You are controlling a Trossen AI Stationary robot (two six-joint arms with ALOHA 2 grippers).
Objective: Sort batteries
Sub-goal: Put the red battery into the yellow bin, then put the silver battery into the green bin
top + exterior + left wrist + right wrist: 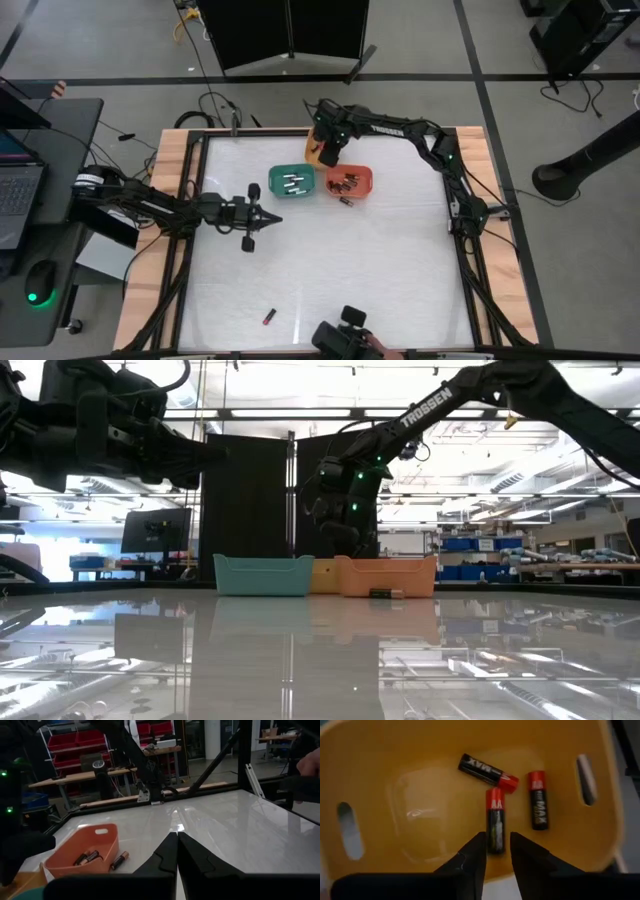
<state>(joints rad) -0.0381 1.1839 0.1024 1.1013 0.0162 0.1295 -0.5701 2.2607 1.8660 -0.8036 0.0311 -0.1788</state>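
Nearest the overhead camera, one red battery (269, 317) lay alone on the white desk (380, 270), well apart from both pincers. Beyond it the left pincer (268, 219) hung over the desk with its fingers pressed together, holding nothing; the green bin (291, 182) with pale cells sat just beyond its tip. Beside that, the orange bin (350, 180) held dark cells, another battery (347, 202) lying just outside it. Right pincer (493, 851) hovered over the yellow bin (385, 795), fingers slightly spread around an AA battery (495, 820); two more cells (538, 800) lay close by.
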